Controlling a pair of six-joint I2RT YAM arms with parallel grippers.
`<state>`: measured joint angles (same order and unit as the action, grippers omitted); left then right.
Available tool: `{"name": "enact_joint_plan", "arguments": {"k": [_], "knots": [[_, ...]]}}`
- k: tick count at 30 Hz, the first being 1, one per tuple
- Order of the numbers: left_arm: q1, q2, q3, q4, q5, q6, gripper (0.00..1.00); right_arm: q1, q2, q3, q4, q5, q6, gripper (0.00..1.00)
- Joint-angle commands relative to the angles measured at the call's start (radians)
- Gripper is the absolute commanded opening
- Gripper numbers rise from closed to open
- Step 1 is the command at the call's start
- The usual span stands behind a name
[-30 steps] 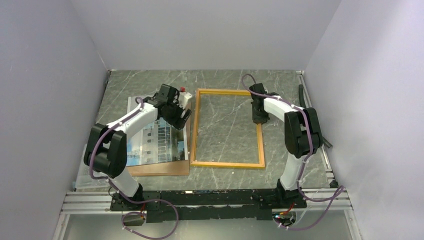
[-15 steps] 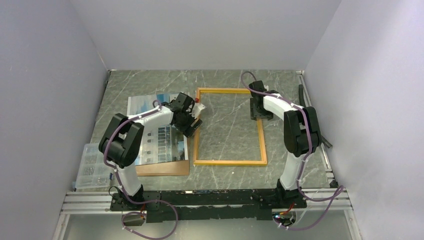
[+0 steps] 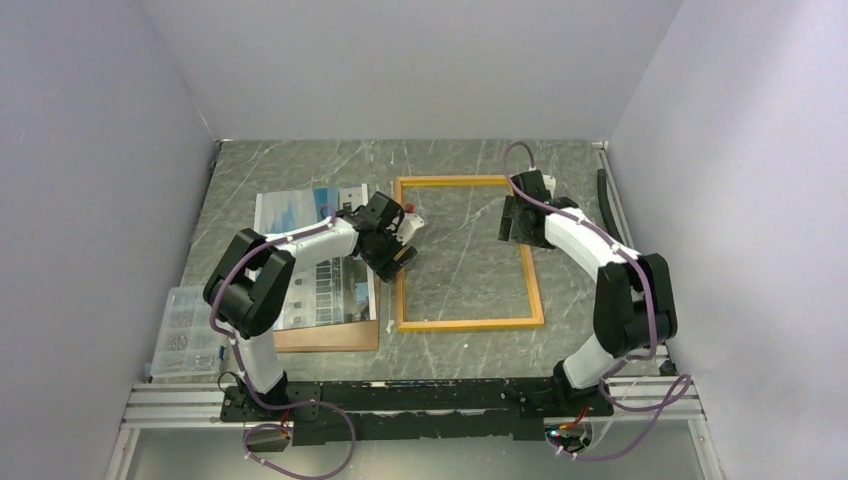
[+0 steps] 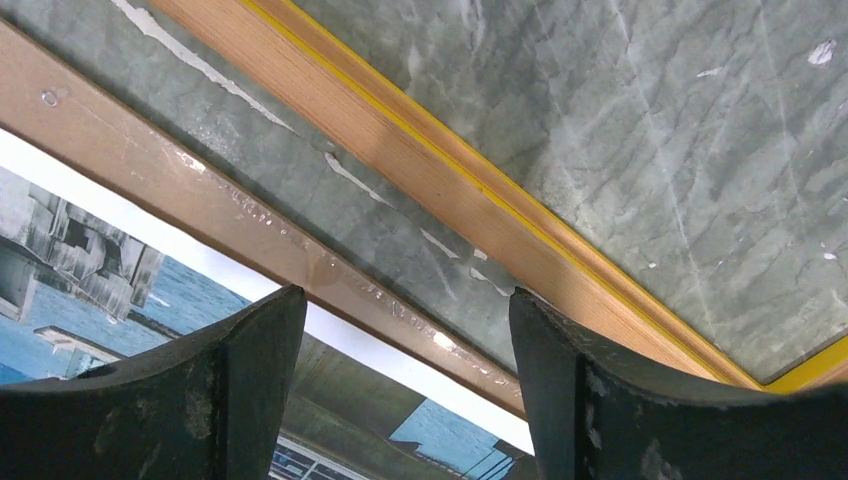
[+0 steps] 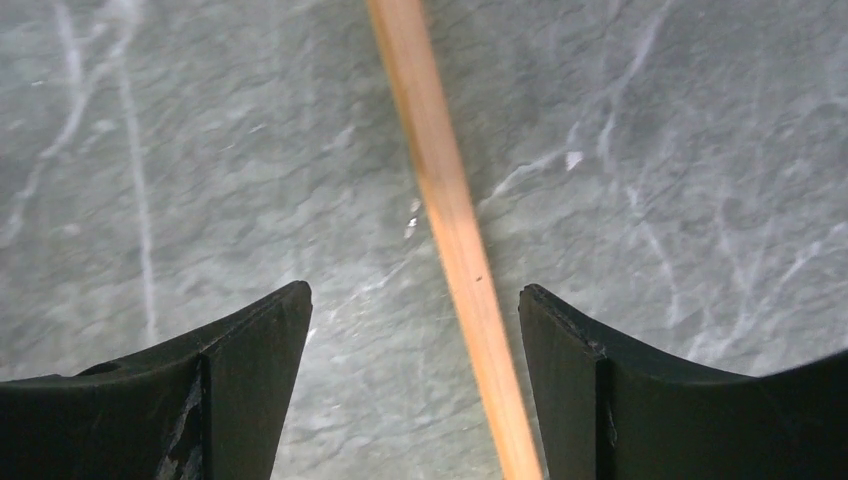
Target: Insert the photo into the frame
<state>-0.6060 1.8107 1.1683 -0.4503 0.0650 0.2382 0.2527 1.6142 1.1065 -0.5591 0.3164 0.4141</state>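
Fig.: your L fingers (image 4: 240, 390) & R fingers (image 5: 250, 390) spread, holding nothing; frame (image 3: 470, 324) flat on desk (image 3: 280, 165) beside photo (image 3: 295, 210), prob. for loading.

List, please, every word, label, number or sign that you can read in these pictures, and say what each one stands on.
No text can be read in any view.
On the photo: only a building and sky; any lettering is too small to tell.
On the frame: plain rails, no label or mark.
On the plastic box at the left edge: nothing legible, its contents too small to make out.
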Motion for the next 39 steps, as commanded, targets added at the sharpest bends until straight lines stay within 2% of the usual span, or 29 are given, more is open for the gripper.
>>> {"name": "enact_joint_plan", "arguments": {"k": [1, 5, 11, 16, 19, 22, 27, 39], "knots": [[0.010, -0.029, 0.053, -0.036, -0.027, -0.002, 0.79, 0.046, -0.102, -0.057, 0.069, -0.103, 0.085, 0.80], [0.133, -0.148, 0.115, -0.141, 0.037, 0.001, 0.81, 0.190, -0.137, -0.054, 0.092, -0.134, 0.128, 0.80], [0.422, -0.257, 0.236, -0.322, 0.114, 0.052, 0.84, 0.405, -0.050, 0.075, 0.127, -0.203, 0.216, 0.81], [0.647, -0.243, 0.217, -0.373, 0.084, 0.172, 0.82, 0.559, 0.129, 0.260, 0.131, -0.244, 0.266, 0.81], [0.800, -0.203, 0.195, -0.357, 0.099, 0.226, 0.79, 0.613, 0.242, 0.364, 0.129, -0.291, 0.292, 0.82], [0.901, -0.168, 0.158, -0.316, 0.086, 0.283, 0.75, 0.655, 0.332, 0.455, 0.127, -0.336, 0.319, 0.81], [0.962, -0.130, 0.076, -0.263, 0.059, 0.350, 0.64, 0.692, 0.421, 0.515, 0.081, -0.345, 0.353, 0.79], [0.961, -0.105, -0.083, -0.117, 0.019, 0.341, 0.64, 0.695, 0.460, 0.424, 0.115, -0.415, 0.430, 0.75]]}}
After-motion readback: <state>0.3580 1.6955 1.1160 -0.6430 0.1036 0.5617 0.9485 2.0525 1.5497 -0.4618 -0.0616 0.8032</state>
